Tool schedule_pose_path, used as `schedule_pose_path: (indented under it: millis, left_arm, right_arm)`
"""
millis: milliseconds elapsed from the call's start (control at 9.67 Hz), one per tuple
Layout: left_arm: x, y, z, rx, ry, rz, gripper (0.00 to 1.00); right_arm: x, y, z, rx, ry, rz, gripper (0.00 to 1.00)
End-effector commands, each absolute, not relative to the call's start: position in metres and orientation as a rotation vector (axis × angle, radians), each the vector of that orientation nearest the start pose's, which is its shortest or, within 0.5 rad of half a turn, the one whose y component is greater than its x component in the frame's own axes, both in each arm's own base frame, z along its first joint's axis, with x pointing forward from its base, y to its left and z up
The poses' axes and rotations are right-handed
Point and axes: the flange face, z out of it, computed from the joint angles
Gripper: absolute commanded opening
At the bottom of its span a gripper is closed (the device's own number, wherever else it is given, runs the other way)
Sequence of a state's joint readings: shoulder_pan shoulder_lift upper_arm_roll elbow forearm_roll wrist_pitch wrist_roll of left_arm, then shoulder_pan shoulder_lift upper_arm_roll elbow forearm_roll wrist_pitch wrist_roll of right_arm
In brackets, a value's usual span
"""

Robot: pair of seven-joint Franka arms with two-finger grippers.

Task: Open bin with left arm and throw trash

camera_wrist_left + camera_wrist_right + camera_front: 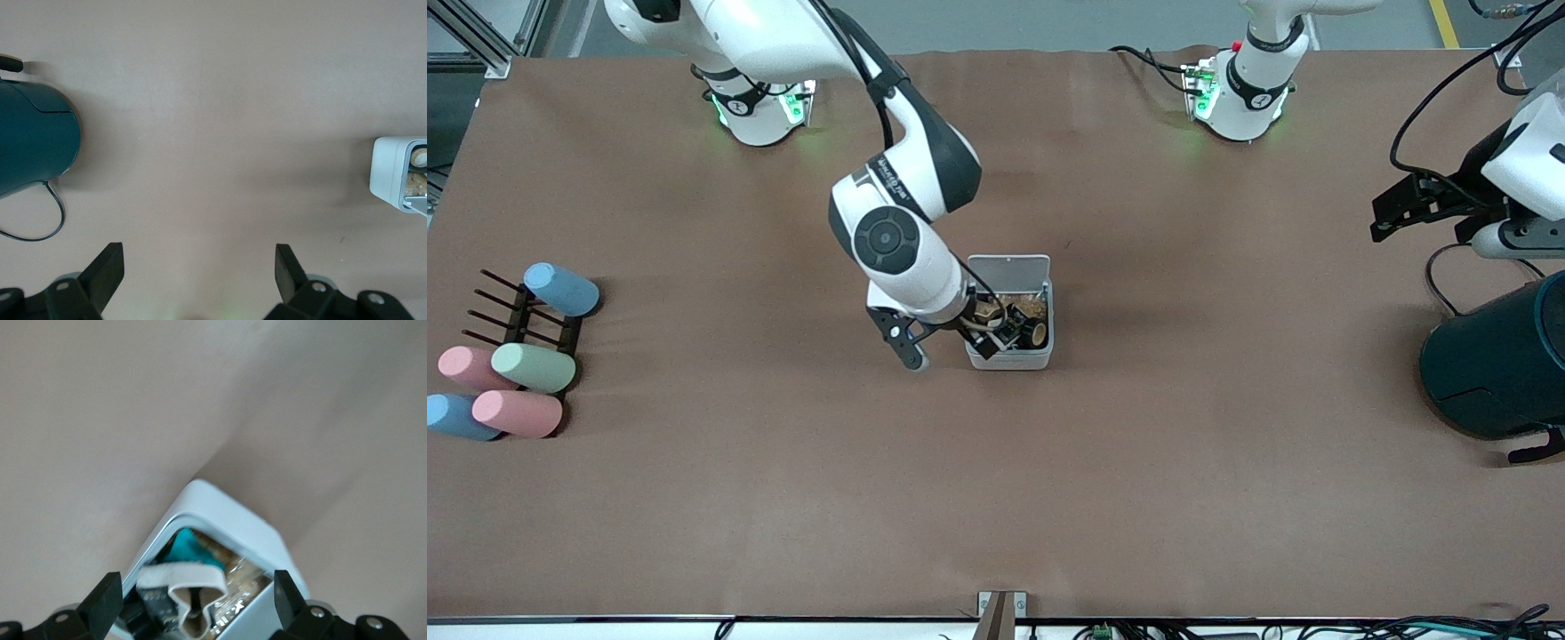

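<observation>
The bin (1009, 356) sits mid-worktop (1049, 498) with its lid (1008, 267) swung up and open on the edge toward the robots' bases. Inside lies the trash: a black ring (1035, 332) with a pale centre, a tan strip (185, 581) looped in waves, and a black printed packet (155, 603), with some teal material (187, 548) under them.

The right gripper (951, 342) is over the bin's edge toward the right arm's end, its jaws released and spread wide; in the right wrist view the two fingers (100, 603) stand well apart either side of the open bin, with nothing between them.

The left gripper (1396, 212) waits up in the air well away from the bin, at the left arm's end of the worktop, above a big teal cylinder (1498, 364). Its jaws are likewise released and apart, empty.

Far from the bin, at the right arm's end, pastel cylinders (534, 367) in blue, pink and green lie around a dark rack (520, 316).
</observation>
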State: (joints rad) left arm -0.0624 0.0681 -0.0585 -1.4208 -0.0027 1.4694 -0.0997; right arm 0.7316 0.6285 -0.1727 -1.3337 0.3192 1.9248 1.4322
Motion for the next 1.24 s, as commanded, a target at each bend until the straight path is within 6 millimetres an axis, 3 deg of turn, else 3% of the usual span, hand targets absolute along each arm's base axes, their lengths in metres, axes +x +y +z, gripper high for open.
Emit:
schedule_pose_path:
  millis: [0, 207, 310, 517, 724, 931, 1138]
  left_arm:
    - [0.557, -0.066, 0.654, -3.157, 0.036, 0.034, 1.0]
    - [0.556, -0.067, 0.654, -3.16, 0.027, 0.037, 1.0]
    - [0.556, -0.066, 0.655, -3.16, 0.02, 0.033, 1.0]
    - [0.54, -0.065, 0.655, -3.16, 0.0, -0.009, 1.0]
    - [0.539, -0.064, 0.654, -3.155, -0.001, -0.01, 1.0]
    - [0.54, -0.063, 0.652, -3.153, 0.001, -0.005, 1.0]
    - [0.543, -0.061, 0.651, -3.151, 0.015, -0.003, 1.0]
  right_arm:
    - [0.621, 0.319, 0.398, -2.756, 1.374, 0.415, 1.0]
    - [0.649, 0.212, 0.416, -2.865, 1.24, 0.418, 1.0]
    - [0.652, 0.167, 0.434, -2.921, 1.113, 0.411, 1.0]
    - [0.649, 0.077, 0.49, -2.978, 0.779, 0.36, 1.0]
    - [0.629, 0.027, 0.544, -3.077, 0.318, 0.293, 1.0]
    - [0.604, 0.003, 0.58, -3.084, 0.103, 0.303, 1.0]
    - [0.592, -0.016, 0.595, -3.121, -0.118, 0.322, 1.0]
